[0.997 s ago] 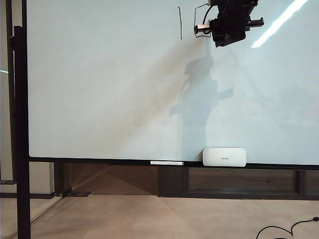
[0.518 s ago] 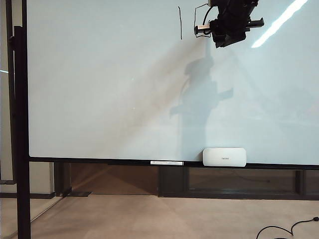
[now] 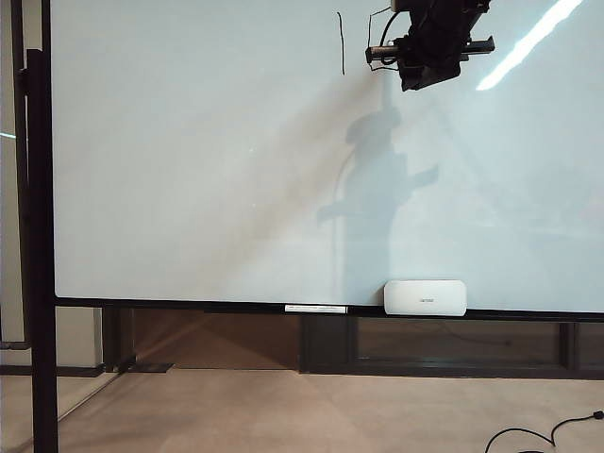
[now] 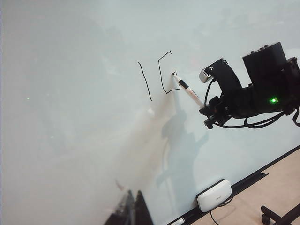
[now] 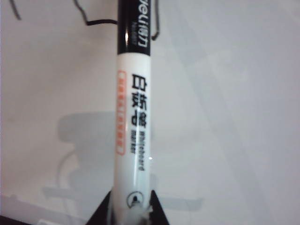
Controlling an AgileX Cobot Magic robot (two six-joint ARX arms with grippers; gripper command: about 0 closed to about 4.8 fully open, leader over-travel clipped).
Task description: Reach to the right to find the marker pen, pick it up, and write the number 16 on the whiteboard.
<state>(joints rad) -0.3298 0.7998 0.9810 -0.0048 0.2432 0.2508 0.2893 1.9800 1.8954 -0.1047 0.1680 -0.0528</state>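
— One marker pen is in play, and its long axis runs from the right hand up and away to the whiteboard. The dark tip points at the board and sits on the black line of the second figure, high up.

— Which end does the hand have?

— The rear end of the white barrel. In the right wrist view the marker pen rises straight out from between the two dark fingers, which are clenched on it, black collar and tip farthest from the hand.

— How much room is around it?

— Plenty below and to the left in the exterior view: the glossy panel is bare down to its black lower rail. The right hand works close to the picture's upper edge there, but the board goes on well above. A plain vertical stroke stands just left of the figure being drawn.

— Anything on the rail?

— An eraser block and, left of it, a thin white strip, both well below the pen.

— And the left hand?

— Only its dark finger tips show, at the bottom edge of the left wrist view.
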